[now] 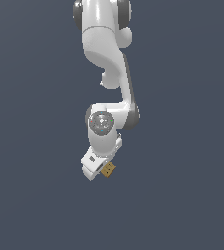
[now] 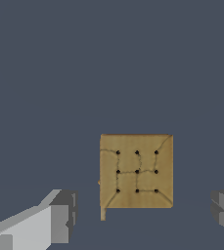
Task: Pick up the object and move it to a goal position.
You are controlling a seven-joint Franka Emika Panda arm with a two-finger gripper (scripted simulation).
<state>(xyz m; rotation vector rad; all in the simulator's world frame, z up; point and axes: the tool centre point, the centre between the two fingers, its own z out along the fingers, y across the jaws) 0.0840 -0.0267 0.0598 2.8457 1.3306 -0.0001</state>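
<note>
The object [image 2: 136, 171] is a small flat tan-brown square block with dark dots and thin lines on its top face. In the wrist view it lies on the dark grey floor between my two fingers [image 2: 59, 215], which stand wide apart on either side and touch nothing. My gripper [image 2: 143, 215] is open. From the exterior view the block [image 1: 108, 169] peeks out just beside the white gripper [image 1: 95, 165], toward the exterior view's right, and the hand covers part of it.
The white arm [image 1: 106, 63] reaches down from the top of the exterior view. A plain dark grey floor [image 1: 182, 195] surrounds the block on all sides.
</note>
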